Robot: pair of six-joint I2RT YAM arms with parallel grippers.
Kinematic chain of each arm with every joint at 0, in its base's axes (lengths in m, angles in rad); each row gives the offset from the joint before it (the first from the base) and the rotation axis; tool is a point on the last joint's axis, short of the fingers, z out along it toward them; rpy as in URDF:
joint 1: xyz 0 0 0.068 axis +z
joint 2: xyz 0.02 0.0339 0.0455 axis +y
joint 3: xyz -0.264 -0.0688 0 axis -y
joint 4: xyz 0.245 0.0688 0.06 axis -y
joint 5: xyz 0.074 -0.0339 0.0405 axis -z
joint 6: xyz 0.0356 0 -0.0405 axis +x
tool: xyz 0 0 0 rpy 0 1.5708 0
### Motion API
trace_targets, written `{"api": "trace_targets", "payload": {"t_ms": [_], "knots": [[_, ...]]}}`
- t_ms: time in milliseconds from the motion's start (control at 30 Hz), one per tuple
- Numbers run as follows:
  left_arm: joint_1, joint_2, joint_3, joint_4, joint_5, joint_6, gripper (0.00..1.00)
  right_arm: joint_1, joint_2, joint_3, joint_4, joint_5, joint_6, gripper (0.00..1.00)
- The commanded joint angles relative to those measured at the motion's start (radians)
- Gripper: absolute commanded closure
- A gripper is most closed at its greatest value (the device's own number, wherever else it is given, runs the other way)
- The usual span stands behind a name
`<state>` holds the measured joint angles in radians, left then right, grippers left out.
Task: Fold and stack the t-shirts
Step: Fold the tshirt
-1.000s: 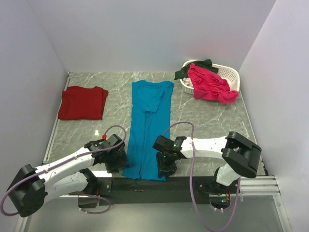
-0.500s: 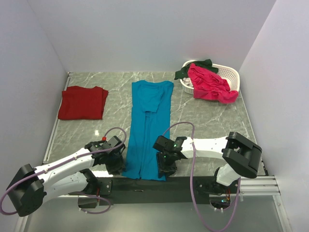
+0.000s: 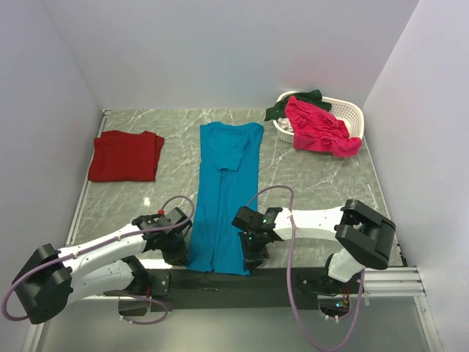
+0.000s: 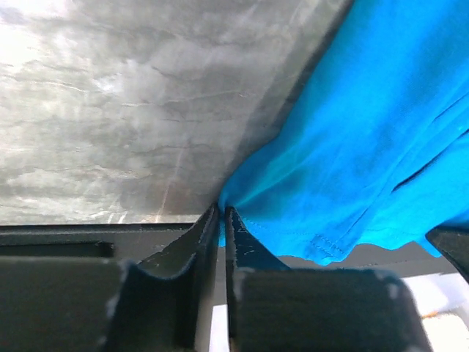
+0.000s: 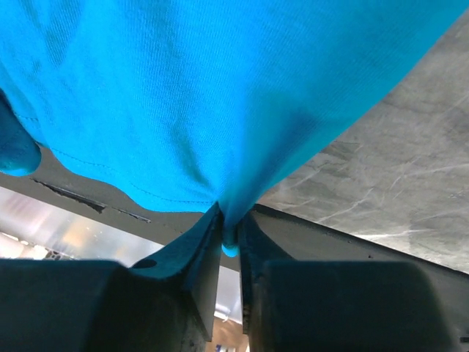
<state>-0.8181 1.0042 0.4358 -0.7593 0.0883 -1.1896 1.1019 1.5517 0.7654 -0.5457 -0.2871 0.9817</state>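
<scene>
1. Teal shirt (image 3: 223,183) lies flat mid-table as a narrow strip. Its long axis runs straight away from the arms, collar far, hem at the near edge.
2. Left gripper (image 4: 221,214): jaws almost closed, pinching the hem's left corner.
3. Right gripper (image 5: 229,224): jaws almost closed, with the hem's right corner nipped between them.
4. The rest of the shirt lies directly beyond both grippers, each arm nearest its own corner. Likely next move: let go of the hem.
5. Dark red shirt (image 3: 126,155) is folded at far left, well apart.
</scene>
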Motion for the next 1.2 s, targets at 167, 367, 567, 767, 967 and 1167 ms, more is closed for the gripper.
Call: {"api": "trace_targets", "payload": {"t_ms": [167, 367, 567, 767, 967, 1167], "knots": [[-0.010, 0.028, 0.001, 0.045, 0.051, 0.031, 1.00, 0.018, 0.036, 0.006, -0.115, 0.032, -0.063, 0.95], [-0.010, 0.048, 0.075, -0.044, 0.099, 0.088, 1.00, 0.018, -0.031, 0.041, -0.229, 0.034, -0.109, 1.00], [-0.013, 0.062, 0.132, -0.081, 0.200, 0.105, 1.00, 0.016, -0.113, 0.080, -0.361, 0.020, -0.144, 1.00], [-0.012, 0.160, 0.293, -0.083, 0.199, 0.114, 1.00, -0.079, -0.104, 0.230, -0.457, 0.077, -0.202, 1.00], [0.058, 0.306, 0.438, -0.087, 0.133, 0.223, 1.00, -0.240, -0.018, 0.385, -0.458, 0.117, -0.304, 1.00], [0.226, 0.422, 0.537, -0.020, 0.096, 0.317, 1.00, -0.341, 0.142, 0.544, -0.439, 0.151, -0.394, 1.00]]}}
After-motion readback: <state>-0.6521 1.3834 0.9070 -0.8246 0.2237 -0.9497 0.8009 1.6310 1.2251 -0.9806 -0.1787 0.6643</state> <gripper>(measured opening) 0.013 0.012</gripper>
